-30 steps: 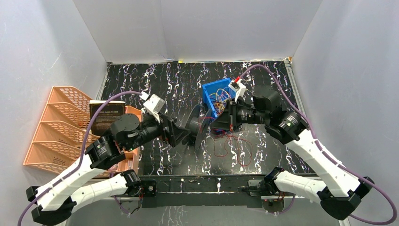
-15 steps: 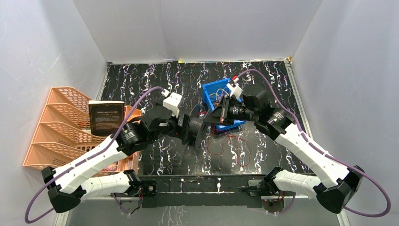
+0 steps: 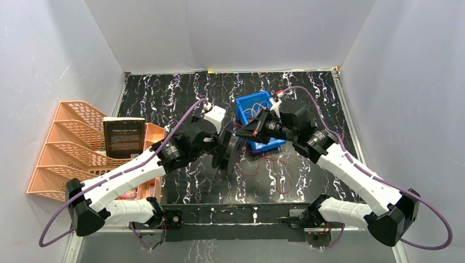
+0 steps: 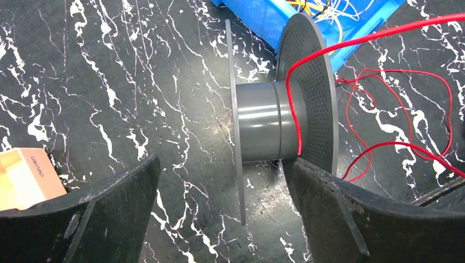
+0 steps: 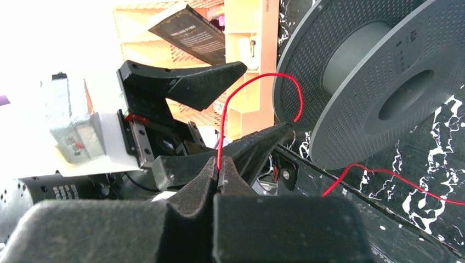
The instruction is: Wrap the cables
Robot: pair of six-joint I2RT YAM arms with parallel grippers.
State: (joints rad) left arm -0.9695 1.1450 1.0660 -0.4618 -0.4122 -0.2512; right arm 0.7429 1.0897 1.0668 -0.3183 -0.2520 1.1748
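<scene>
Closer in now, my left claw (image 4: 225,164) spreads to take the loose end while my right claw (image 5: 219,174) pinches the red cable (image 5: 220,148).

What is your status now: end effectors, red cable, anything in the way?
Left end effector open, short of grey spool. Right end effector shut on red cable. Cable laid over spool hub, rest slack. Blue bin close behind spool.

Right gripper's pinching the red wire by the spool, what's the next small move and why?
Probably close the left gripper on the red cable's loose end. Its jaws are open with the hub ahead between them, while the right gripper pinches the red cable draped over the hub; winding needs that end held.
</scene>
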